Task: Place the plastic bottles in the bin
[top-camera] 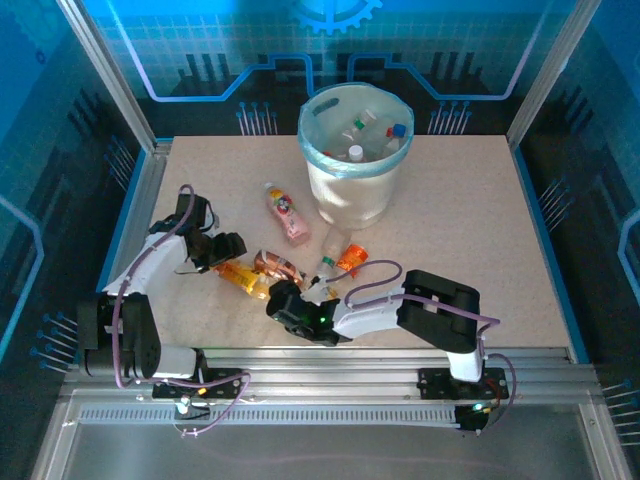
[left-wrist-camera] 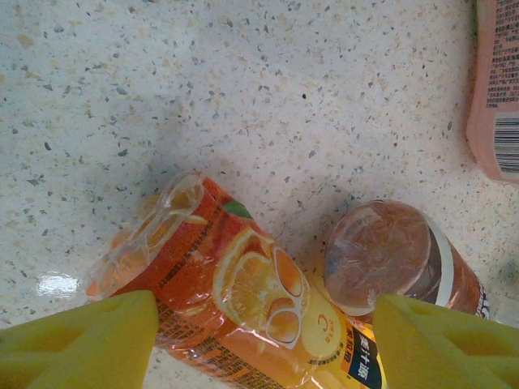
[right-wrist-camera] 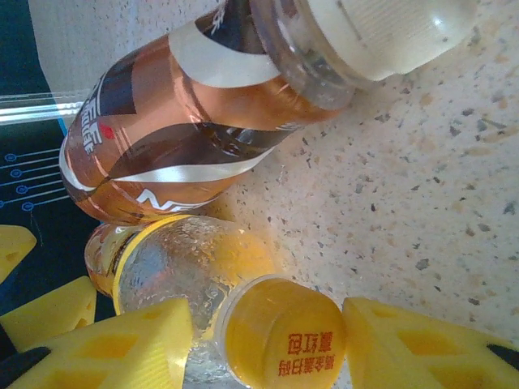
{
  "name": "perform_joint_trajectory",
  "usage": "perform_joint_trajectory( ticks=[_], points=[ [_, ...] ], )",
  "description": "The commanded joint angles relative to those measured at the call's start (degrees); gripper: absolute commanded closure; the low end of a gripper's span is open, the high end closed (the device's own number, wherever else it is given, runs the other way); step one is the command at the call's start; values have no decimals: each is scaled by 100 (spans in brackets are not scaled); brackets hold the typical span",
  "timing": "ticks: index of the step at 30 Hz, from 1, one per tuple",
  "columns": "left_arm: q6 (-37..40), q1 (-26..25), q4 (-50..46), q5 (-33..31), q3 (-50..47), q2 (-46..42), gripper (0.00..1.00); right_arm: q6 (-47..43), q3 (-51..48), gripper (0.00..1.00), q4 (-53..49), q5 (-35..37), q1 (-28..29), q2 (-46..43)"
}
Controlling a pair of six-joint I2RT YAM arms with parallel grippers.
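Top external: pink bottle (top-camera: 287,215) near bin (top-camera: 355,195)

Glossy plastic bottles (left-wrist-camera: 243,300) on a matt, speckled stone-look table (left-wrist-camera: 243,81).

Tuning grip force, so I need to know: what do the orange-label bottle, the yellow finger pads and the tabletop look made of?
Orange-label bottle: thin clear plastic, glossy printed sleeve; its ribbed end shines.
Yellow finger pads: probably soft foam or rubber, matte, no glare.
Tabletop: speckled stone-look laminate or composite, semi-glossy; it shows a light reflection.
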Motion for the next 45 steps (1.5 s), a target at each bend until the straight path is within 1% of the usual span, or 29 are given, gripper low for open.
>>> perform_joint_trajectory(
  ticks=[1,5,10,14,16,18,19,23,29,36,39,45],
  points=[
    [133,40,-111,109,-129,-12,28,455,194,50,-148,384,-43,147],
    [134,43,-95,126,-126,-5,28,701,304,50,-318,500,-60,182],
    [129,39,-91,150,-126,10,28,943,390,54,-385,635,-113,238],
    [120,47,-91,182,-122,36,28,1075,417,55,-447,633,-186,264],
    [125,36,-86,185,-128,32,28,1115,441,54,-472,590,-230,296],
    [124,35,-93,192,-128,41,28,1195,459,49,-491,550,-261,332],
    [118,37,-90,205,-142,41,28,1240,481,48,-497,541,-275,358],
    [124,36,-84,223,-142,67,28,1422,595,48,-444,457,-298,497],
    [124,36,-86,227,-143,94,28,1503,664,55,-315,457,-349,648],
    [125,35,-78,239,-117,107,28,1665,489,65,-143,590,-393,630],
    [134,36,-76,248,-110,72,28,1664,405,69,-39,597,-411,566],
    [132,40,-85,171,-65,-87,28,1626,248,75,-33,688,-412,359]
  ],
)
